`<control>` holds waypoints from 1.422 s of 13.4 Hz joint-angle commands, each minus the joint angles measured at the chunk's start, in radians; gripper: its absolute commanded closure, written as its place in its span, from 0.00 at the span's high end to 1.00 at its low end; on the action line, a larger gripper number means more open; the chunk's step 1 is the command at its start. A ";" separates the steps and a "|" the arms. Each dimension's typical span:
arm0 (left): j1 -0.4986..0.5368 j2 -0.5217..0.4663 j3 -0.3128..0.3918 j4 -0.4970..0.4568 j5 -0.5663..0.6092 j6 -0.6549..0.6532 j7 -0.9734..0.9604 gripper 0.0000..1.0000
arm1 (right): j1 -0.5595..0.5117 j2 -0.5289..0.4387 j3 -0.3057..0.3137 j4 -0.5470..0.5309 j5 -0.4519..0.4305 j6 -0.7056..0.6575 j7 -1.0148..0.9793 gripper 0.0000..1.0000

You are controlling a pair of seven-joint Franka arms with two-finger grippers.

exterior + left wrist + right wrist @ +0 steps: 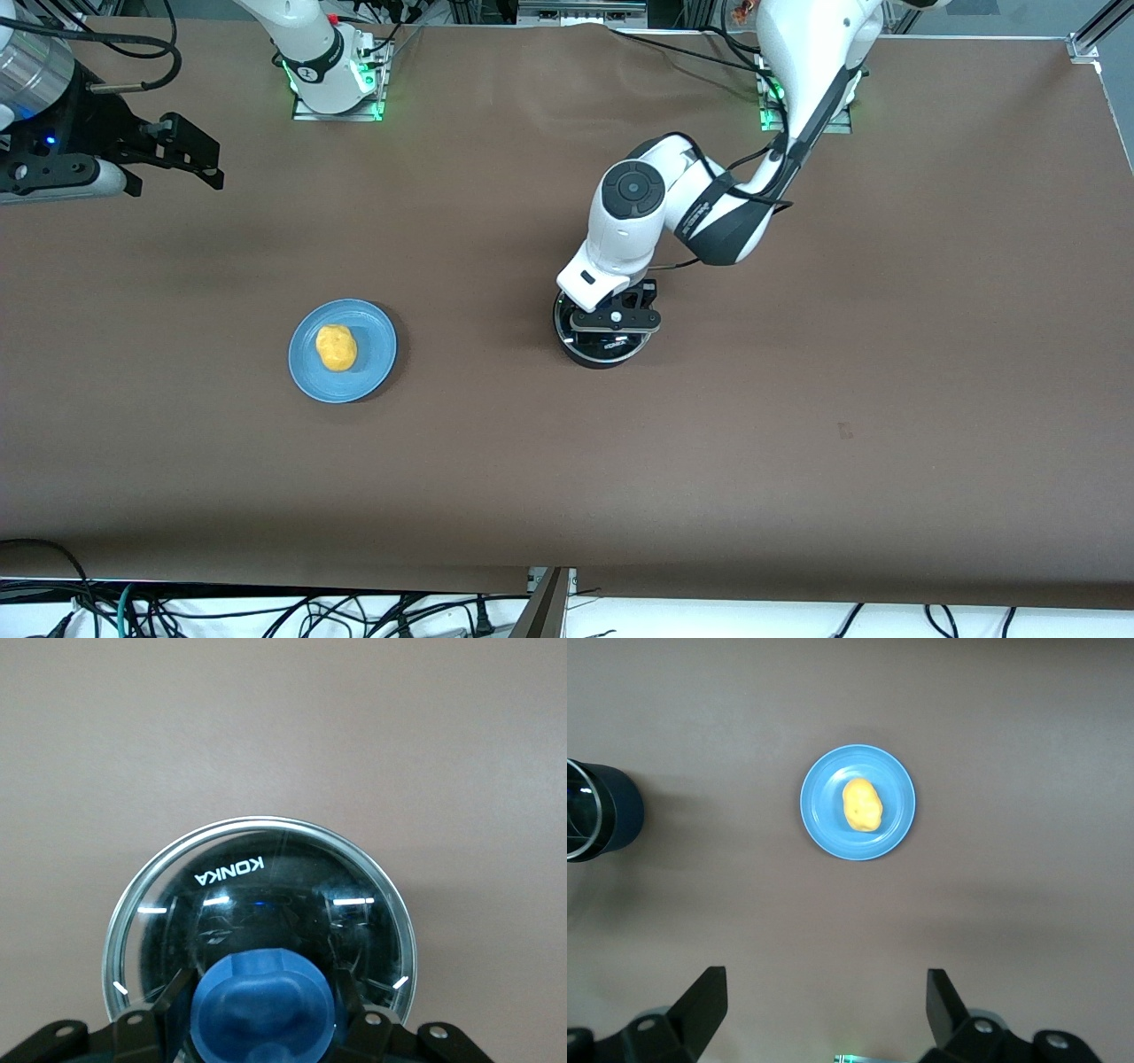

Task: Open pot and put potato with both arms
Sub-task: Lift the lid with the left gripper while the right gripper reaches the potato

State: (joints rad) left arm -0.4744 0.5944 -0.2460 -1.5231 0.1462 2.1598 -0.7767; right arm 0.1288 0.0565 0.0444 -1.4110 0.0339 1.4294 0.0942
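The black pot stands mid-table under a clear glass lid with a blue knob. Its handle is hidden under the left arm. My left gripper is down on the lid, fingers shut on the knob; the lid is just off the pot. The yellow-orange potato lies on a blue plate toward the right arm's end. My right gripper is open and empty, up high at that end. Its wrist view shows the potato, the plate and the pot.
Brown cloth covers the table. The arm bases stand along its edge farthest from the front camera. Cables hang below the edge nearest that camera.
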 commanded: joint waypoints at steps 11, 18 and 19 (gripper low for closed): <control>0.495 -0.182 0.004 -0.020 -0.069 -0.196 0.615 0.38 | 0.012 0.204 0.006 -0.279 -0.049 0.396 -0.154 0.99; 0.715 -0.176 0.069 -0.141 -0.128 -0.074 0.968 0.38 | 0.012 0.379 0.005 -0.348 -0.112 0.689 -0.292 1.00; 0.712 -0.179 0.103 -0.182 -0.152 -0.028 1.026 0.37 | 0.012 0.396 0.005 -0.348 -0.114 0.713 -0.318 1.00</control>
State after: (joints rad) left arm 0.2378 0.4440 -0.1879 -1.6162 0.0463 2.0503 0.1458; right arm 0.1395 0.4319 0.0498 -1.7542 -0.0578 2.0980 -0.1734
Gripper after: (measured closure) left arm 0.330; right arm 0.000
